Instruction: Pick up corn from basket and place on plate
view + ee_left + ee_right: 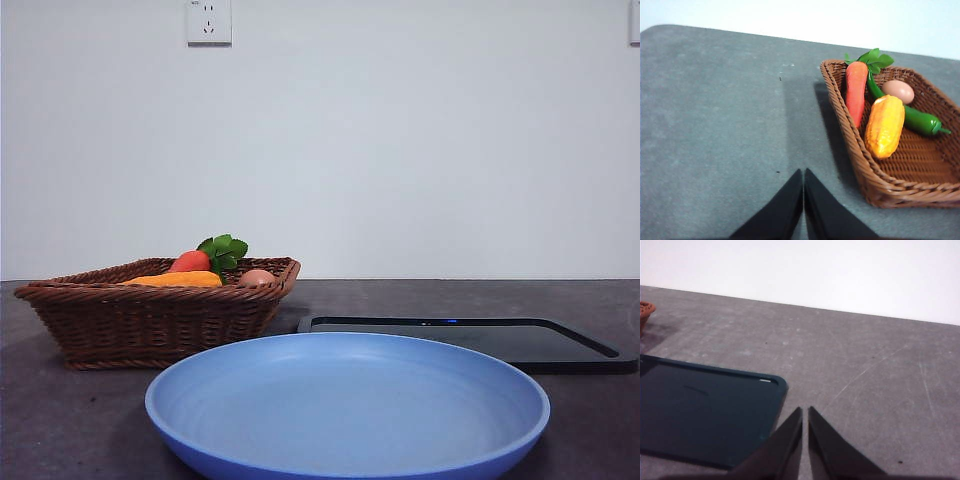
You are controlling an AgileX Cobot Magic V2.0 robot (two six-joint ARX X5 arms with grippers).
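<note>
1. The corn point(884, 126) lies in the basket point(900, 186), slanted, with one end resting on the near wicker wall and the carrot point(856, 91) just beside it. The plate point(345, 455) holds nothing, so the step in hand is judged to be the first reach.

2. The left gripper point(803, 176) hangs over bare table beside the basket, its jaws pressed together and holding nothing. The right gripper point(805, 412) waits near a corner of the black tray point(700, 410), its jaws likewise closed and empty.

3. The left gripper is nearer, so it is the likely one to act. It should part its jaws first, then come down across the cob's middle, at right angles to its length.

4. The glossy, bumpy skin may slip, so a centred hold looks safest. The jaws should clear the basket rim and avoid nudging the carrot or the green pepper point(920, 120).

5. Count in the basket: 1 corn, 1 carrot, 1 green pepper, 1 egg point(898, 91), making 4 items.

6. On the table: 1 basket, 1 plate, 1 black tray. In the wrist views: 2 grippers.
</note>
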